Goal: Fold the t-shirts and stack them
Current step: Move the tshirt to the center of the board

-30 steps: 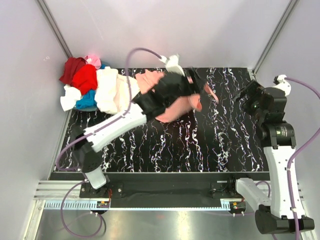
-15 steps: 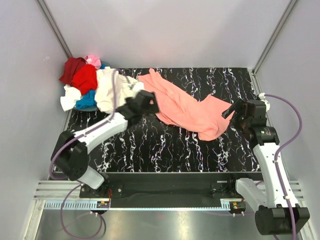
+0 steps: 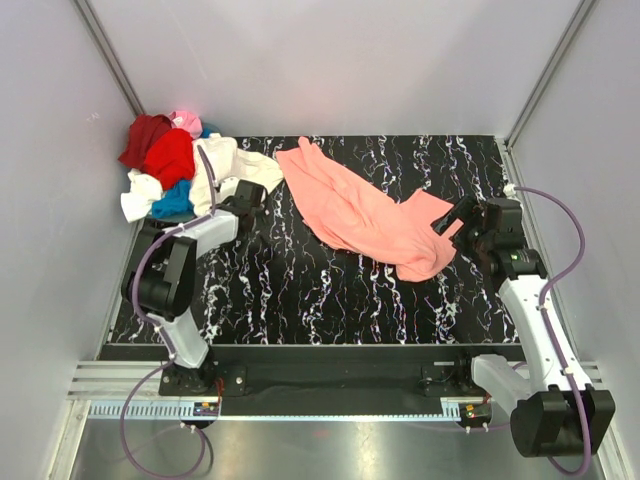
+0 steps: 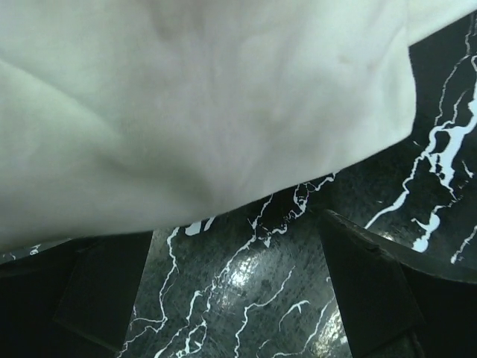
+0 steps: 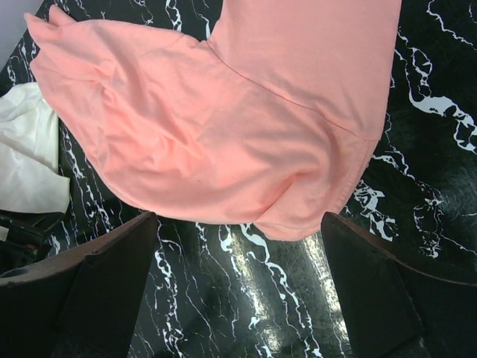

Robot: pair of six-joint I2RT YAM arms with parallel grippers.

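Note:
The salmon-pink t-shirt [image 3: 370, 215] lies spread and rumpled across the middle of the black marbled table [image 3: 330, 290]; it also fills the top of the right wrist view [image 5: 223, 127]. My right gripper [image 3: 452, 218] is open and empty just off the shirt's right hem, the hem lying ahead of its gap [image 5: 238, 291]. The cream-white t-shirt [image 3: 225, 165] lies at the far left. My left gripper [image 3: 252, 197] is open and empty at its near edge, with the cream cloth [image 4: 201, 104] just ahead of its gap [image 4: 238, 291]. Bright blue cloth [image 3: 175, 203] and a bit of hot pink [image 3: 186, 122] sit in the pile.
Red and dark red shirts [image 3: 160, 150] lie heaped in the far left corner with the blue and cream ones. White enclosure walls [image 3: 60, 200] stand close on three sides. The cream shirt's edge [image 5: 30, 156] shows at the left of the right wrist view.
The salmon shirt has been let go and now lies spread on the table. My left arm has drawn back left to the cream shirt. My right gripper has moved in to the salmon shirt's right hem.

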